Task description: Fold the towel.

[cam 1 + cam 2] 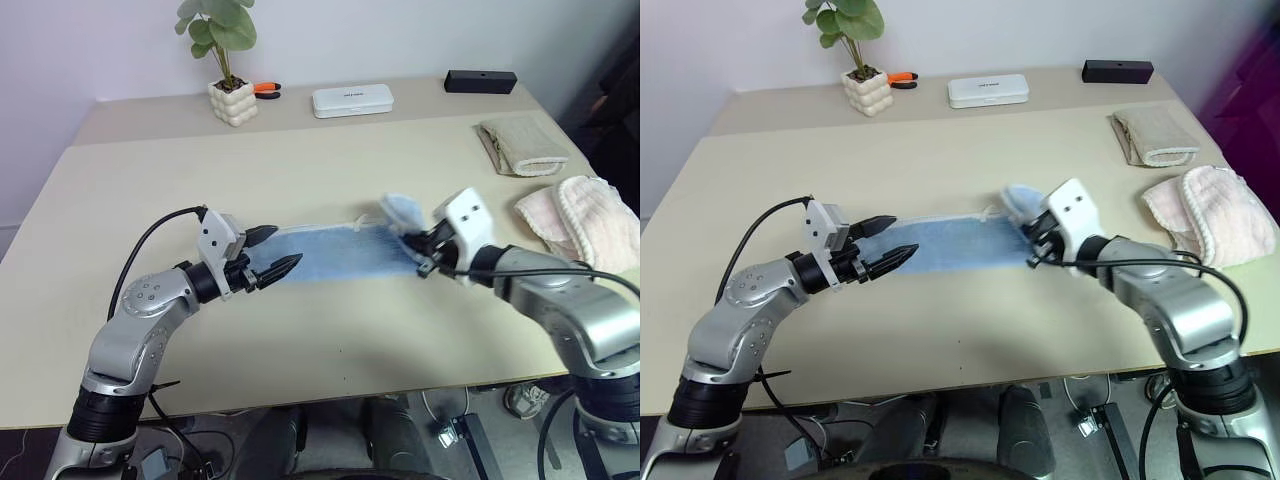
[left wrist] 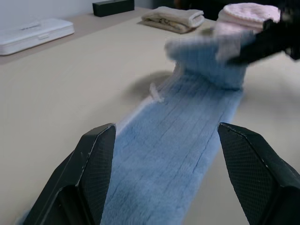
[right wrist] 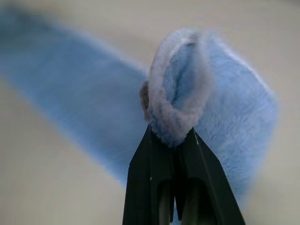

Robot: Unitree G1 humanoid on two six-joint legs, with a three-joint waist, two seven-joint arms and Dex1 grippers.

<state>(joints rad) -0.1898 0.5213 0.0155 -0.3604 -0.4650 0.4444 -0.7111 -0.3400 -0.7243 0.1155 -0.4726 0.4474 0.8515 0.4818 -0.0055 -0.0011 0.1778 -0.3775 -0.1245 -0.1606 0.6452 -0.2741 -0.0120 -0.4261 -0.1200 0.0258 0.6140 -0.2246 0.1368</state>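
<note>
The light blue towel (image 1: 345, 252) lies as a long strip across the middle of the table. Its right end (image 1: 402, 211) is lifted and curled over, and my right gripper (image 1: 418, 243) is shut on that end; the right wrist view shows the towel's edge (image 3: 174, 112) pinched between the black fingertips. At the strip's left end my left gripper (image 1: 272, 250) stands open and level, its two fingers (image 2: 96, 168) spread to either side of the cloth without closing on it.
A beige folded towel (image 1: 520, 146) and a pale pink fluffy towel (image 1: 580, 220) lie at the right of the table. Along the far edge stand a potted plant (image 1: 228, 60), a white case (image 1: 352, 100) and a black box (image 1: 481, 81).
</note>
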